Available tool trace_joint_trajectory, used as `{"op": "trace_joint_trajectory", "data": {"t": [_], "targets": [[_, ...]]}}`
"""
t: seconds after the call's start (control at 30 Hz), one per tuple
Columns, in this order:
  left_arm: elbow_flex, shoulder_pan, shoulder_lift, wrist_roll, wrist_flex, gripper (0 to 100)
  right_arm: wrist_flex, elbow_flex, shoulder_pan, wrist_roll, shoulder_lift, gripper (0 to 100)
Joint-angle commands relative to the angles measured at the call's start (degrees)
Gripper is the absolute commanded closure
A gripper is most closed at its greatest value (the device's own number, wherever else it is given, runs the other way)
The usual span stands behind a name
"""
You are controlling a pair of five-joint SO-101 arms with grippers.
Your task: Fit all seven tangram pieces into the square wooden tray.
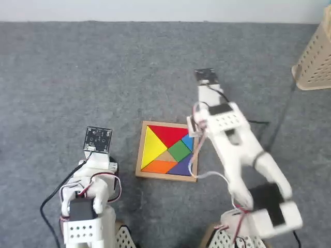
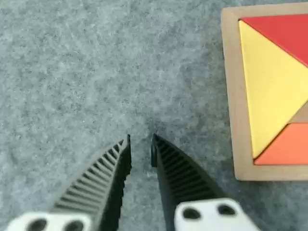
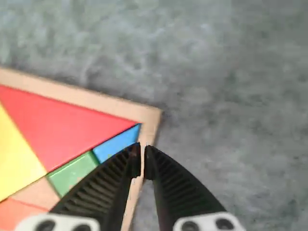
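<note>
The square wooden tray (image 1: pixel 139 155) lies in the middle of the grey carpet. In it sit a red triangle (image 1: pixel 168 134), a yellow triangle (image 1: pixel 151 145), a green square (image 1: pixel 179 150), a blue piece (image 1: pixel 188 140), an orange piece (image 1: pixel 159 166), a purple piece (image 1: pixel 182 166) and a small tan triangle (image 1: pixel 166 155). My right gripper (image 3: pixel 139 147) is shut and empty, its tips just above the tray's rim (image 3: pixel 149 120) beside the blue piece (image 3: pixel 118 142). My left gripper (image 2: pixel 140 140) hangs over bare carpet beside the tray's side rim (image 2: pixel 231 96), fingers close together with nothing between them.
The right arm (image 1: pixel 232 134) stretches from the front right up along the tray's right side. The left arm (image 1: pixel 90 181) stands at the front left. A perforated wooden box (image 1: pixel 316 57) sits at the far right edge. Open carpet lies beyond the tray.
</note>
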Motion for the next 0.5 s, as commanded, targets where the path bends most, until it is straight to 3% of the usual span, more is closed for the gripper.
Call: {"op": "trace_joint_trajectory", "data": {"t": [0.0,0.23,0.47], "targets": [[-0.5,0.1,-1.2,0.4,0.0,93,-10.6,8.6,2.9,0.6,-12.4,99.3],[-0.5,0.1,-1.2,0.4,0.0,93,-28.5,23.5,6.6,0.6,-24.6,99.2],[-0.5,0.1,-1.2,0.4,0.0,93,-37.8,30.4,7.2,0.6,-31.0,99.2]]}}
